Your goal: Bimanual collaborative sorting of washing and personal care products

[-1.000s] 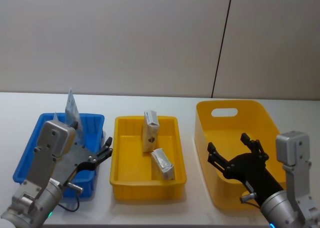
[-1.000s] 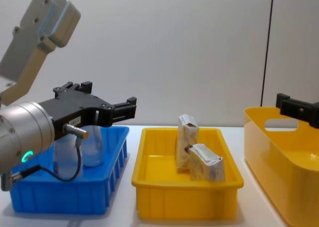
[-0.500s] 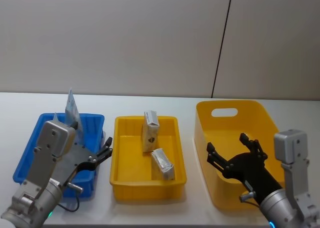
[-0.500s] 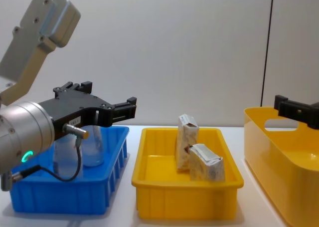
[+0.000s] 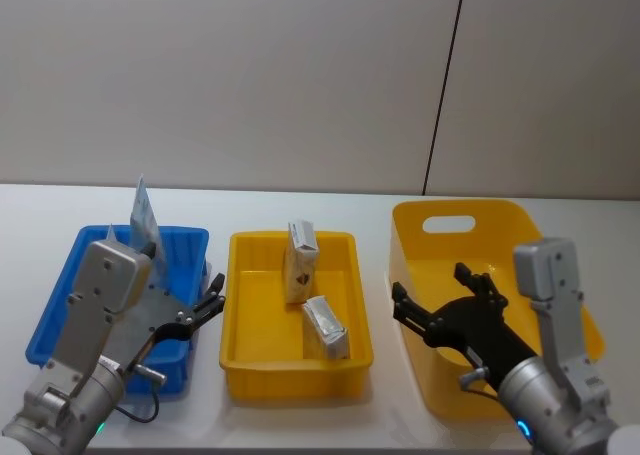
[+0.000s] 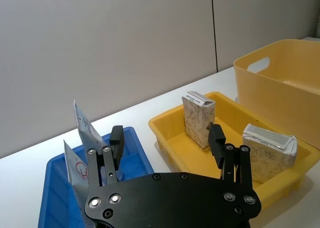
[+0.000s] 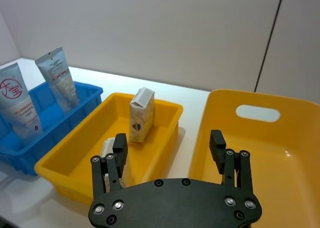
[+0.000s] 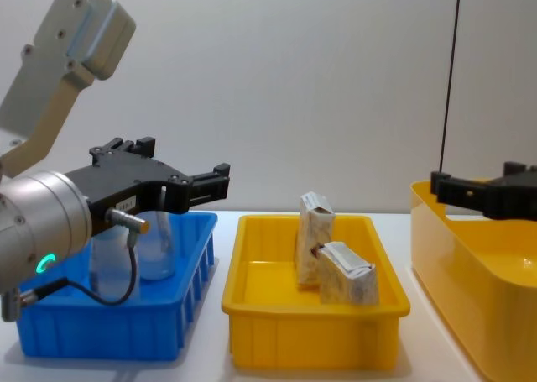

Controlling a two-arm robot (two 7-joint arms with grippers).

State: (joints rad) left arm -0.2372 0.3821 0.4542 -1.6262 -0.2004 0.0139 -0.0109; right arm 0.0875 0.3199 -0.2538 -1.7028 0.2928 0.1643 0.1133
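- Two beige crinkled packs sit in the shallow yellow tray [image 5: 258,320] at the centre of the head view. One pack [image 5: 301,260] stands upright towards the tray's far end. The other pack [image 5: 327,327] lies on its side just below it in the frame.
- Two pale squeeze tubes [image 5: 146,220] with red round logos stand in the blue bin [image 5: 57,300] at the lower left.
- The packs look light and soft, easily crushed. A gentle pinch across the upright pack's two broad faces, near its top, seems the safest hold.
- The tubes look light, bendy and smooth, so a grip on the mid-body would likely hold best.
- The left claw [image 5: 212,303] hangs over the blue bin's right edge, spread wide and holding nothing.
- The right claw [image 5: 430,283] is also wide open and empty, over the left rim of the deep yellow bin [image 5: 525,227].
- Compared with half a second earlier, the right claw has shifted leftwards in the frame, towards the shallow tray. The left claw, packs and tubes are unchanged.
- All three containers rest on a white table [image 5: 330,210].
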